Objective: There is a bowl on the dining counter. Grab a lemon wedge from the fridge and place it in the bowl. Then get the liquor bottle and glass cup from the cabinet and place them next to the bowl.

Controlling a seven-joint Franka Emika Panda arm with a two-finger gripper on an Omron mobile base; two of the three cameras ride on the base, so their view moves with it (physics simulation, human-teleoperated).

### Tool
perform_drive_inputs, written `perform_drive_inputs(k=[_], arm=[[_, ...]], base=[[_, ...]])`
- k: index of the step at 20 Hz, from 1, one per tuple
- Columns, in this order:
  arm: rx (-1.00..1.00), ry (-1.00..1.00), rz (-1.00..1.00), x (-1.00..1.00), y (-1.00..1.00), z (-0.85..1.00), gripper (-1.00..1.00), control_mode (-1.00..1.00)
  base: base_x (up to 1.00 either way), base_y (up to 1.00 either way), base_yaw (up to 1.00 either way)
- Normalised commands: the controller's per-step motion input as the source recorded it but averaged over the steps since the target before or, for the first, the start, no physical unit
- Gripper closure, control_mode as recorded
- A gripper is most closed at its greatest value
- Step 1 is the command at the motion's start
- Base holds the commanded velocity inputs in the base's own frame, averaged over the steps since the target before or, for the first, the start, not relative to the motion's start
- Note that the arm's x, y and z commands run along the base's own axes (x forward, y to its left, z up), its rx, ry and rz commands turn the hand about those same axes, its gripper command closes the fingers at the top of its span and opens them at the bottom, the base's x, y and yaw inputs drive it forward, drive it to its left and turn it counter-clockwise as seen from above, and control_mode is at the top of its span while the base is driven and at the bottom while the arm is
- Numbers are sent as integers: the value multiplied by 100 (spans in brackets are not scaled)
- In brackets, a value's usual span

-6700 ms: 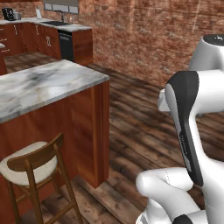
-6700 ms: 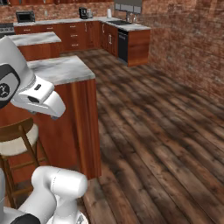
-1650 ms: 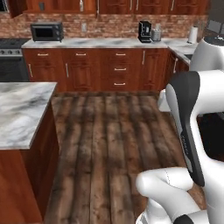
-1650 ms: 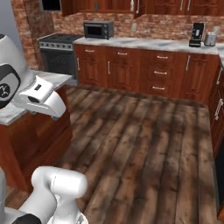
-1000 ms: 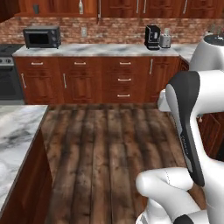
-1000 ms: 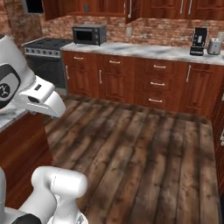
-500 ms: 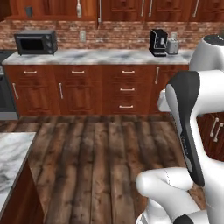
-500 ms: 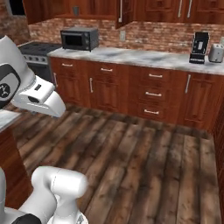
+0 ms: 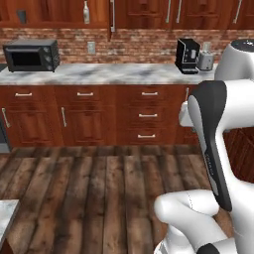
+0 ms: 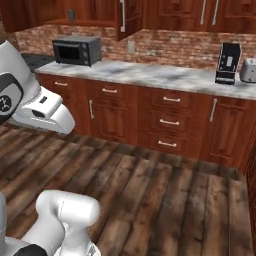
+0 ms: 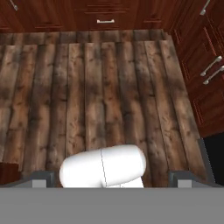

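The gripper [image 11: 112, 178] stands wide open with its fingertips [image 11: 41, 178] far apart, holding and touching nothing, above the bare wooden floor [image 11: 100, 87]. On the wall, the open cabinet [image 9: 54, 10] holds one pale bottle [image 9: 87, 11] and one dark cup [image 9: 22, 16], set well apart on its shelf. On the marble counter [image 9: 114, 73] below stand one microwave [image 9: 31, 55], one black coffee machine [image 9: 188, 55] and one toaster [image 9: 206, 60].
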Motion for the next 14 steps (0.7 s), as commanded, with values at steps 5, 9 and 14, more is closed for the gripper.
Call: perform_drive_inputs(k=[5,9,14], arm=[[0,0,0,0,0,0,-100,100],[0,0,0,0,0,0,-100,100],[0,0,0,0,0,0,-100,100]], base=[[100,0,0],[100,9,0],[100,27,0]])
